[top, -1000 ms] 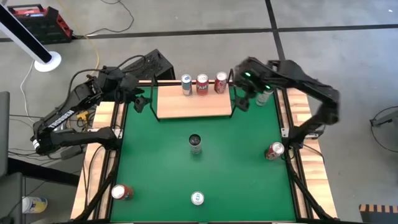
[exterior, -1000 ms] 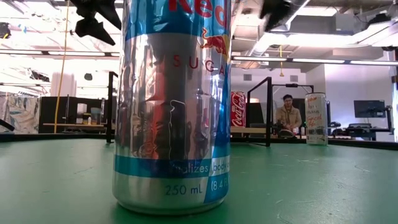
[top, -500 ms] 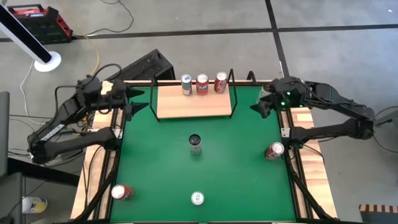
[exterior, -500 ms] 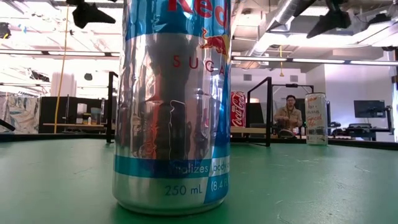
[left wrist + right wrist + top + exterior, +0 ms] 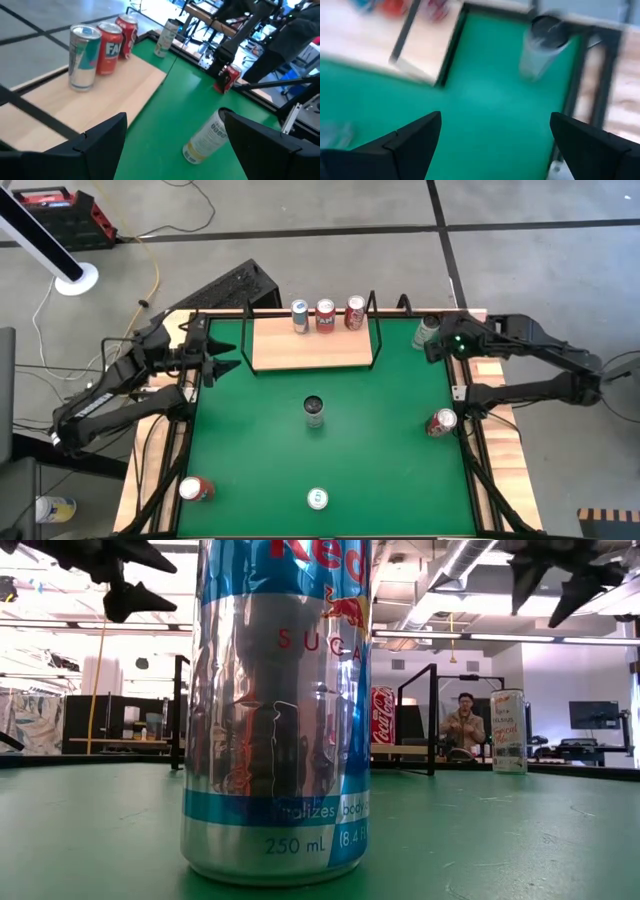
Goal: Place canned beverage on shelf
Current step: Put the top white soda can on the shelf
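Across the upper middle of the overhead frame I see the shelf, a light-wood board in a thin black wire frame, lying on the green mat. Three cans stand in a row along its top edge: a silver-and-teal can, a red can and a second red can.

At the left edge of the mat, my left gripper hangs off the shelf's left end with its jaws spread wide, holding nothing and touching nothing. In its wrist view the two dark fingers stand well apart over the board and the mat.

At upper right, my right gripper sits with its jaws fully spread and empty, just beside a pale upright can near the mat's top right corner. It does not touch that can.

On the mat I also count a dark-topped can at centre, a can standing at right, a can at lower left, and the tall blue-and-silver can at bottom centre, which fills the low view.
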Controlling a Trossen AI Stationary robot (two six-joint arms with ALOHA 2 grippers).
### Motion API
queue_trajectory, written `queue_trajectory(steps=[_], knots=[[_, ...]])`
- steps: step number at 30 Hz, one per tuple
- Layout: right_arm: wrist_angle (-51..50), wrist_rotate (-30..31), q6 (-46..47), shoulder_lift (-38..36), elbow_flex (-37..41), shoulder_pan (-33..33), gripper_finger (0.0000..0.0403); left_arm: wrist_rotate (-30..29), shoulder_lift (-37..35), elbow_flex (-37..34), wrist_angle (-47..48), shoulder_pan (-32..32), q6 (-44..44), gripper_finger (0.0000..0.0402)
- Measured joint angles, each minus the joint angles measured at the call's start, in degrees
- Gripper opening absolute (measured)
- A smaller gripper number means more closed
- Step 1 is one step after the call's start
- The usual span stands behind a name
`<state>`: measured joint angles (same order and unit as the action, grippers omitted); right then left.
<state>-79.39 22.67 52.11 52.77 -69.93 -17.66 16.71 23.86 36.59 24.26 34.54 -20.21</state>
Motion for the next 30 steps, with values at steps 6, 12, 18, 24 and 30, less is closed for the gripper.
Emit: queue_trajectory(steps=[6, 12, 18, 24, 30], knots=[[3.6, 3.0, -5.7, 4.8, 0.0, -12.8, 0.0399, -0.2, 1.4, -0.2, -8.1, 0.0, 0.3, 0.032], [11.2, 0.1, -17.1, 11.9, 0.0, -24.5, 0.0399, 0.3, 3.3, -0.2, -15.5, 0.0, -1.4, 0.032], [15.7, -3.5, -22.6, 17.9, -0.1, -32.0, 0.0394, 0.9, 3.5, 0.1, -14.7, 0.0, -3.0, 0.032], [15.6, -4.5, -24.0, 24.2, 0.0, -34.6, 0.0389, 1.0, 3.5, 0.1, -14.6, 0.0, -3.6, 0.032], [14.8, -5.0, -24.8, 28.4, 0.0, -34.6, 0.0389, 1.0, 3.5, 0.1, -14.6, 0.0, -4.5, 0.032]])
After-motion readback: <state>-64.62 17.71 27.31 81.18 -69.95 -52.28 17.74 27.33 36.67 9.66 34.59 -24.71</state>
